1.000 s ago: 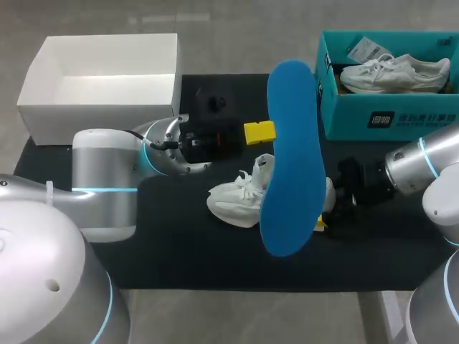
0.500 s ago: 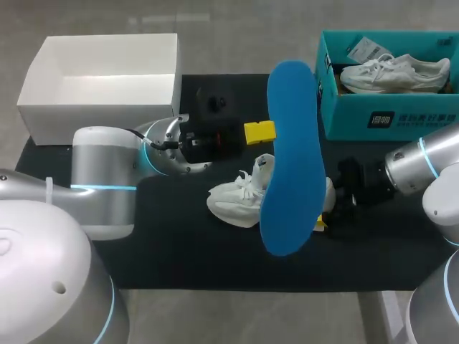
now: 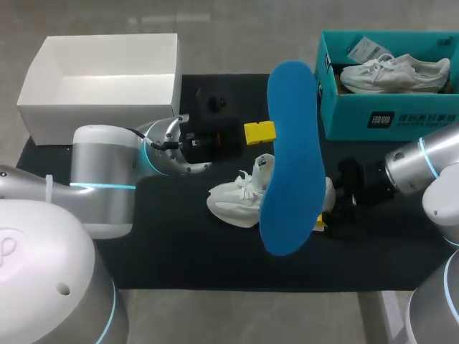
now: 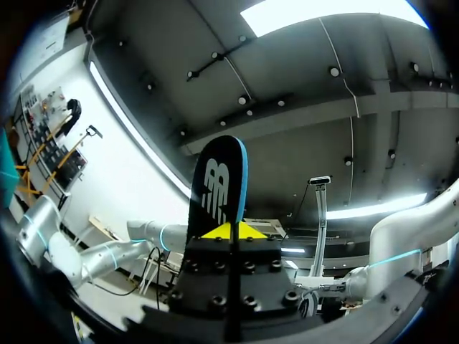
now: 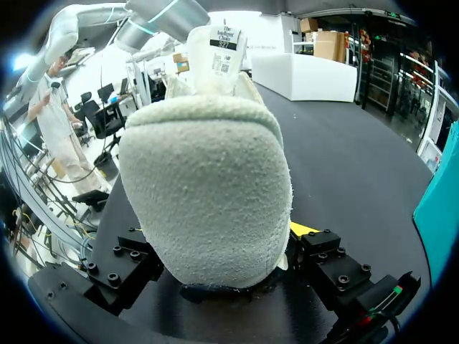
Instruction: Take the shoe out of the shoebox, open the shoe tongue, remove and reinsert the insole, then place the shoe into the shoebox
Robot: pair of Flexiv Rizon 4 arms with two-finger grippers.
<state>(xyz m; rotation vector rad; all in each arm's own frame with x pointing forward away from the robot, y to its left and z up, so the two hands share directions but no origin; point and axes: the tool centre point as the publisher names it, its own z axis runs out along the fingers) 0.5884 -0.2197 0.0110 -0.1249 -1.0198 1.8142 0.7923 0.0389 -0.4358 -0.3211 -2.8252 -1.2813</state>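
Insole (image 3: 290, 165), blue on the face turned to the head camera, is held upright well above the table, its long axis running from 12 to 6 o'clock across the middle of the head view. It is clamped at one edge by the left gripper (image 3: 259, 132), whose arm comes in from 9 o'clock. In the left wrist view the insole (image 4: 219, 186) is seen standing ahead of that gripper (image 4: 231, 231), dark underside showing and blue rim along one edge, with the yellow tips closed narrowly on it from both sides. A white shoe (image 3: 237, 199) is set on the black mat (image 3: 186, 244) near the table's centre, toe toward 9 o'clock, partly hidden behind the insole. Its heel is between the open fingers of the right gripper (image 3: 323, 215), reaching in from 3 o'clock. In the right wrist view the heel (image 5: 208, 193) is seen between widely spread fingers, one yellow fingertip (image 5: 301, 230) showing beside it, and a label (image 5: 224, 50) standing at the tongue. A teal shoebox (image 3: 401, 118) is placed at 2 o'clock with a second shoe (image 3: 394, 74) lying inside. A white box (image 3: 100, 115) is placed at 10 o'clock.
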